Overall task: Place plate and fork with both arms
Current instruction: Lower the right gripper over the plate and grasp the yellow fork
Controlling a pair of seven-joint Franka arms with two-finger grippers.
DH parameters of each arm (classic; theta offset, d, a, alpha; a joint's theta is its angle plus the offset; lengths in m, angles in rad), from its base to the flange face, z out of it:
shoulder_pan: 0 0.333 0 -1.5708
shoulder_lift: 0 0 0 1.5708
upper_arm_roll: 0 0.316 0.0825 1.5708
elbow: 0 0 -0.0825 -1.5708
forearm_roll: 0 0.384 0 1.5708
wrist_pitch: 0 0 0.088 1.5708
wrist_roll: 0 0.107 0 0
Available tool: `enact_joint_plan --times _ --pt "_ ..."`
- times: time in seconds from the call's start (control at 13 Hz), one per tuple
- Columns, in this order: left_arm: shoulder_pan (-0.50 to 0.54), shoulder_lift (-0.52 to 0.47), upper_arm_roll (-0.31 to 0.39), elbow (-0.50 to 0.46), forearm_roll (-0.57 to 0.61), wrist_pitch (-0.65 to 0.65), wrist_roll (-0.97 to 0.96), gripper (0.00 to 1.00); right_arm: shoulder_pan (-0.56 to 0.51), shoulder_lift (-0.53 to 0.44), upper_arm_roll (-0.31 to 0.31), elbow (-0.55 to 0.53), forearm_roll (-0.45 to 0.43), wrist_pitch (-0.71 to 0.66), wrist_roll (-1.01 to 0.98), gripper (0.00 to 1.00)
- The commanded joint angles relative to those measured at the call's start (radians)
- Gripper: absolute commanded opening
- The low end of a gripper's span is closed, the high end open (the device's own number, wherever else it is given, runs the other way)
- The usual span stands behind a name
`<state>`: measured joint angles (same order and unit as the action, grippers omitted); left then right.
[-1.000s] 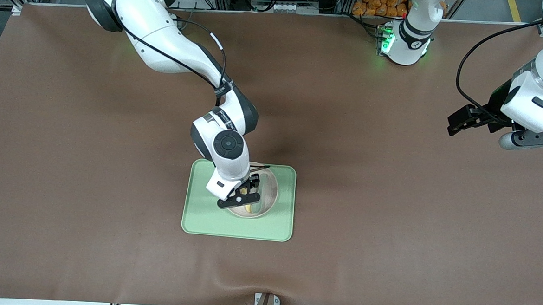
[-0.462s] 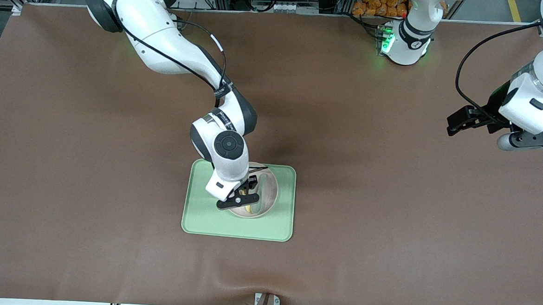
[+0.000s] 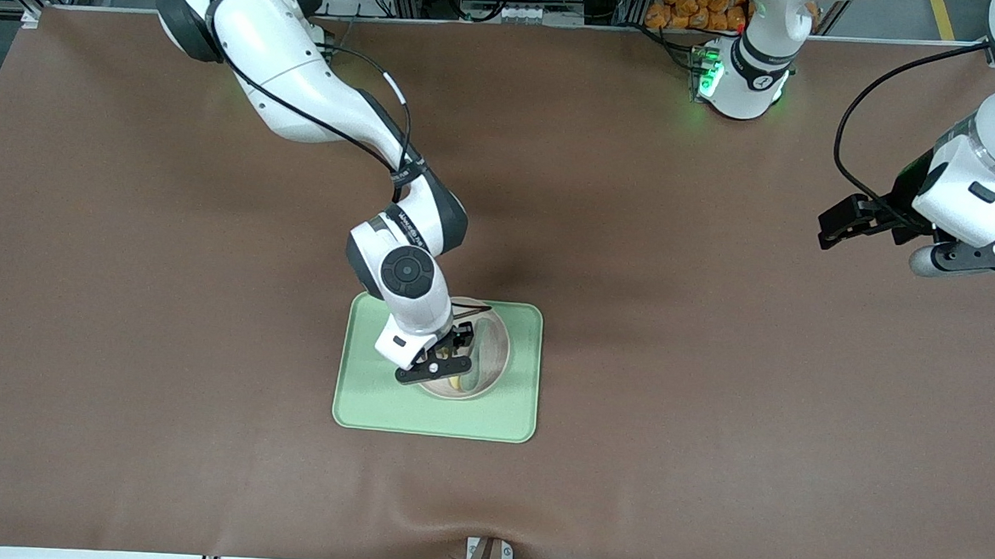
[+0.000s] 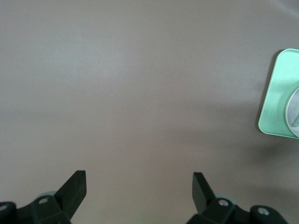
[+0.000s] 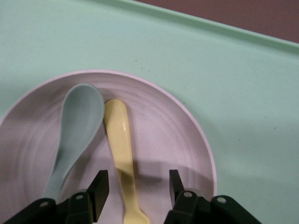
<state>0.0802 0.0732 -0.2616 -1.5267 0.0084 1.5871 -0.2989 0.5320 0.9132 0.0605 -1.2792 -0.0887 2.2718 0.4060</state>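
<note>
The round off-white plate (image 3: 499, 353) (image 5: 177, 135) sits on the light green tray (image 3: 372, 396). On the plate lies the pale yellow fork (image 5: 122, 149) (image 3: 455, 382), flat beside a grey-green spoon (image 5: 77, 126). My right gripper (image 3: 440, 368) (image 5: 138, 179) hangs just above the plate. It is open, its fingers standing either side of the fork's handle with a gap on each side. My left gripper (image 3: 967, 257) (image 4: 139, 179) waits open over bare table at the left arm's end, holding nothing.
The tray (image 5: 233, 88) (image 4: 280, 93) lies mid-table, nearer the front camera than the arm bases. A brown mat (image 3: 712, 410) covers the whole table. A small bracket (image 3: 487, 556) sits at the table's front edge.
The right arm's wrist has dropped slightly toward the plate. The left arm has stayed still. The fork and spoon have stayed on the plate.
</note>
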Motion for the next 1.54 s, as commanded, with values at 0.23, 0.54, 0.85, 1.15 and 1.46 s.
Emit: enact_joint_plan --times 0.23,0.54,0.85,1.15,1.46 --pt "0.010 -0.049 -0.007 -0.055 -0.016 0.008 0.020 1.00 -0.012 -0.007 0.009 -0.014 0.026 0.003 -0.038 0.54" --pt "0.010 -0.050 -0.007 -0.059 -0.016 0.008 0.020 1.00 -0.007 -0.007 0.007 -0.029 0.024 0.005 -0.038 0.54" --pt "0.010 -0.049 -0.007 -0.072 -0.016 0.010 0.018 1.00 -0.001 -0.007 0.007 -0.035 0.024 0.005 -0.038 0.42" --pt "0.010 -0.049 -0.007 -0.072 -0.016 0.013 0.018 1.00 0.002 -0.013 0.007 -0.025 0.027 0.000 -0.036 0.00" --pt "0.012 -0.047 -0.007 -0.075 -0.016 0.013 0.020 1.00 -0.007 -0.025 0.015 0.075 0.052 -0.170 -0.021 0.00"
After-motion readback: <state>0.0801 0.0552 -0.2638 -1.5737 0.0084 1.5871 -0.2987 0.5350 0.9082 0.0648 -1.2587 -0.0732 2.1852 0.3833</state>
